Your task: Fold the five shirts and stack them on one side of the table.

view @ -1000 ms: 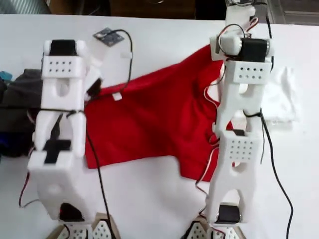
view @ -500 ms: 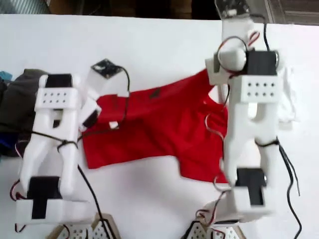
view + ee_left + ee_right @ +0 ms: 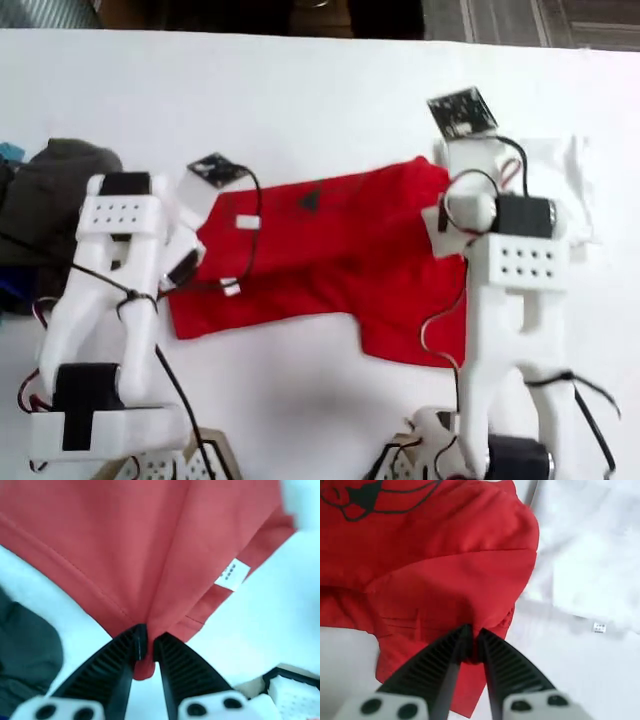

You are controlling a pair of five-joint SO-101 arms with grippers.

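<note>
The red cloth shirt (image 3: 320, 265) lies across the middle of the white tabletop (image 3: 300, 90), between the two arms. It is partly doubled over, with one flap hanging lower on the right arm's side. A small dark print (image 3: 310, 200) shows near its far edge, and a small white label (image 3: 232, 574) is sewn at one hem.

The left gripper (image 3: 147, 647) is at the shirt's end on the left side. Its black ribbed fingers (image 3: 120, 665) are clenched on a gathered corner of the red cloth, and a little of the cloth comes out below them. The right gripper (image 3: 472, 642) is at the opposite end. Its fingers (image 3: 502, 667) are also pressed together, grasping a fold of the red cloth shirt near the edge.

A pile of dark grey clothes (image 3: 50, 190) sits at the left side of the tabletop, just beside the left arm. A flat white garment (image 3: 575, 175) lies at the right side, and the red cloth reaches its border there.
</note>
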